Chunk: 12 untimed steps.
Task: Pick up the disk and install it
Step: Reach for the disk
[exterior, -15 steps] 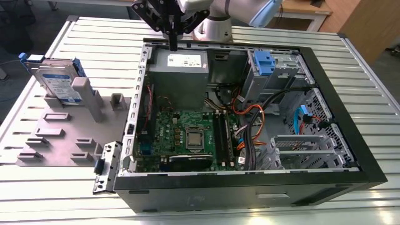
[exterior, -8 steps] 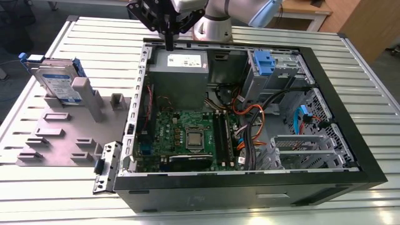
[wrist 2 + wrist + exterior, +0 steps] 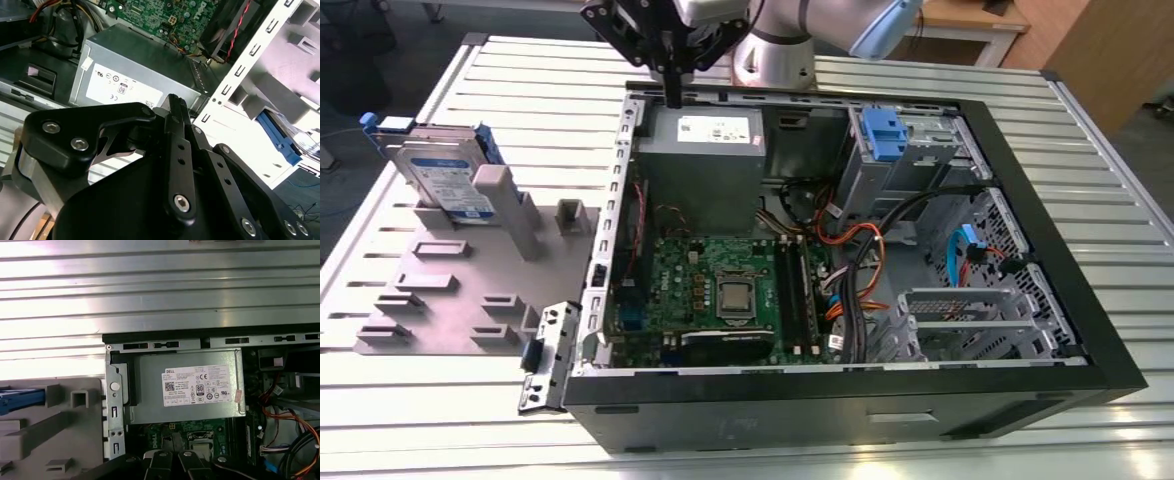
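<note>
OPEN CASE, DISK WAITING. The job stands at its very beginning. The disk (image 3: 447, 178) stands on edge in a slot of the grey holder plate (image 3: 440, 300) at the exterior view's left, outside the open computer case (image 3: 854, 395). Its white-and-blue label faces the camera and its blue rails show at the edges. Nothing touches it.

The tool (image 3: 674, 97) hangs over the far rim of the case, just above the grey power-supply box (image 3: 707, 150) and well apart from the disk. In the second wrist view its fingers (image 3: 176, 120) are pressed together with nothing between them. By my reckoning the pick-up is not yet made and all of the installing is left.

Inside the case the green motherboard (image 3: 720, 290) lies bare, with orange, black and red cables running beside it. A blue-fronted unit (image 3: 883, 135) sits at the far side, and a bare metal cage (image 3: 961, 315) stands toward the near side. Which bay is meant for the disk I cannot tell.

Case and holder plate both rest on a table (image 3: 1121, 230) of ribbed aluminium slats, bright under the lights. The arm's pale base (image 3: 781, 55) rises at the table's far side. Beyond it are light wooden furniture (image 3: 1087, 60) at the exterior view's right and dark floor at the corners.
</note>
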{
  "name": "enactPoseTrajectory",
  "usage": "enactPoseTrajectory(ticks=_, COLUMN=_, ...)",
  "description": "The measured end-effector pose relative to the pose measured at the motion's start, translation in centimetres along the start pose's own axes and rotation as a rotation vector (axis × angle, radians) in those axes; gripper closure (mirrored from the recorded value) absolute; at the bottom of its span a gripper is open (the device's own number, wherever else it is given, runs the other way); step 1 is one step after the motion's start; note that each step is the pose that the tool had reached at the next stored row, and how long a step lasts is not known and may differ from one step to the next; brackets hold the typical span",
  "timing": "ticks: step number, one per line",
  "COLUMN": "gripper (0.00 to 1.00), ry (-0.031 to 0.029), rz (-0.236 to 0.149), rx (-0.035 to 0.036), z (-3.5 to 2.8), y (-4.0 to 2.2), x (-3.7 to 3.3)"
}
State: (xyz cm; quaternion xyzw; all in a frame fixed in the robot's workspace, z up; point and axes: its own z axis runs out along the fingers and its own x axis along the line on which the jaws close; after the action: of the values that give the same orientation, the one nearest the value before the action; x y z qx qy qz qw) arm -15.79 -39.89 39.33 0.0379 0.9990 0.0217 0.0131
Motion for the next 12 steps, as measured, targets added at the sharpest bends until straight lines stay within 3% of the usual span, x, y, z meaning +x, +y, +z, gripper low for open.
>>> enactPoseTrajectory(ticks=12, gripper=0.89, ry=0.0000, rz=0.000, rx=0.0000, z=-0.05, y=-0.14, x=1.84)
